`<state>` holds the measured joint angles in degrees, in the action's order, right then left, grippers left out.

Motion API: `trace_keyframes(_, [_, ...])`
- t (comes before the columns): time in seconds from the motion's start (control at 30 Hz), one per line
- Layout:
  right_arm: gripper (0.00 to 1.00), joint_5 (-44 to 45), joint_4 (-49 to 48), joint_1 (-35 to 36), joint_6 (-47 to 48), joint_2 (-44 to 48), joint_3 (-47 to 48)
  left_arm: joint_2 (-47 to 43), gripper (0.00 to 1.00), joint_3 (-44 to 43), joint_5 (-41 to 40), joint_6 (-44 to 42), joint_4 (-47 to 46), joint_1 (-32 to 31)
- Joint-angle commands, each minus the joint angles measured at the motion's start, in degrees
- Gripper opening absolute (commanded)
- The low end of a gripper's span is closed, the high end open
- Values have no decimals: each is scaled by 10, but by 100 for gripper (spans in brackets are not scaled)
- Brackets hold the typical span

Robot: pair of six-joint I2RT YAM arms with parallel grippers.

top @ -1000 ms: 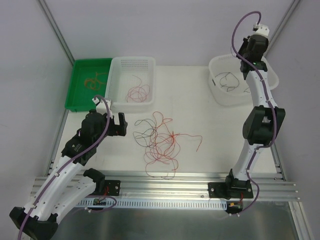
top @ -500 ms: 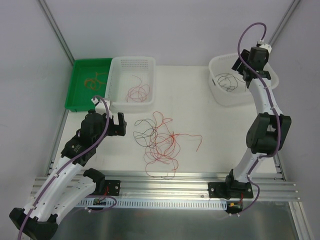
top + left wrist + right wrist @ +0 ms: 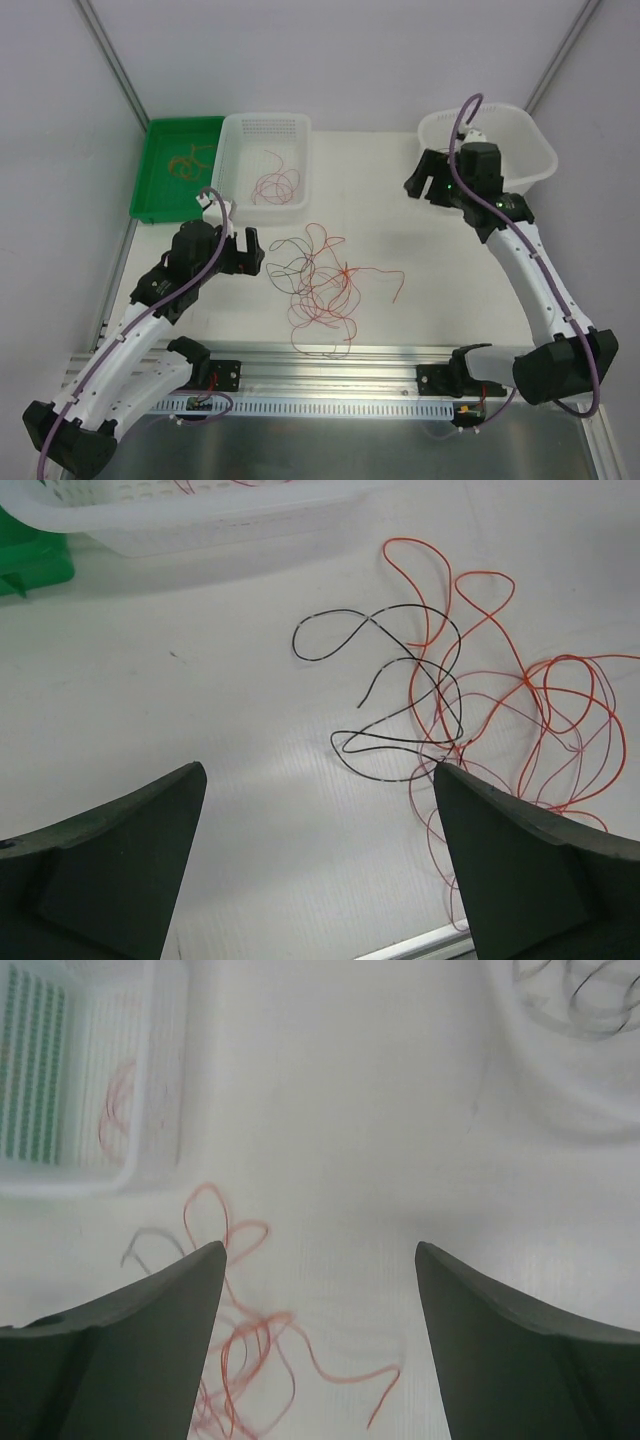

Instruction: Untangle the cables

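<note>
1. Spread over the middle of the white table (image 3: 420, 240): the cables (image 3: 320, 285), a loose heap of hair-thin red and black loops, between the two arms and nearer the left one.
2. Seen closest in the left wrist view: one black cable (image 3: 400, 670) curling in open loops, crossing the red strands (image 3: 520, 710) to its right.
3. Trailing off the heap's right side: a single red end (image 3: 398, 288), flat on the table.
4. Left gripper (image 3: 248, 252): spread wide, holding nothing, just left of the heap and apart from every wire. Both dark fingers (image 3: 110, 870) at the bottom corners of the wrist view, with bare table between.
5. Right gripper (image 3: 425, 182): parted wide as well and empty, hanging over bare table in front of the round white basket (image 3: 535, 150), well apart from the heap. Facing the heap's upper loops in its wrist view.
6. Lying in the round basket, at the top right of the right wrist view: blurred black wires (image 3: 575, 990).
7. Inside the rectangular white basket (image 3: 265, 125) at the far side of the table: red wire (image 3: 275, 185) in loose curls.
8. Inside the green tray (image 3: 160, 195), just beside that basket's left wall: orange-tan wire (image 3: 190, 160), coiled.
</note>
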<state>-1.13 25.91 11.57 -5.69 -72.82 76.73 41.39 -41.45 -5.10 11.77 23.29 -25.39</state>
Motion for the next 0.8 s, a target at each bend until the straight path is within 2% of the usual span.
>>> trace_keyframes(0.0, [80, -51, 38, 55, -31, 31, -88, 11, 99, -10, 68, 21, -3, 6])
trace_keyframes(0.17, [78, -43, -13, 162, -92, 74, -195, 50, 99, -9, 168, 91, -7, 0])
trace_keyframes(0.23, [76, -17, -37, 195, -106, 80, -229, 78, 99, -3, 176, 126, -17, -32])
trace_keyframes(0.33, [74, 35, -50, 250, -133, 74, -253, 108, 99, 2, 110, 157, -31, -97])
trace_keyframes(0.37, [72, 39, -57, 266, -142, 72, -259, 116, 99, 2, 91, 164, -34, -139])
trace_keyframes(0.5, [68, 68, -88, 300, -179, 53, -273, 168, 98, 2, 62, 199, -66, -186])
trace_keyframes(0.77, [63, 81, -119, 353, -202, -11, -275, 268, 84, -26, 24, 202, -98, -258])
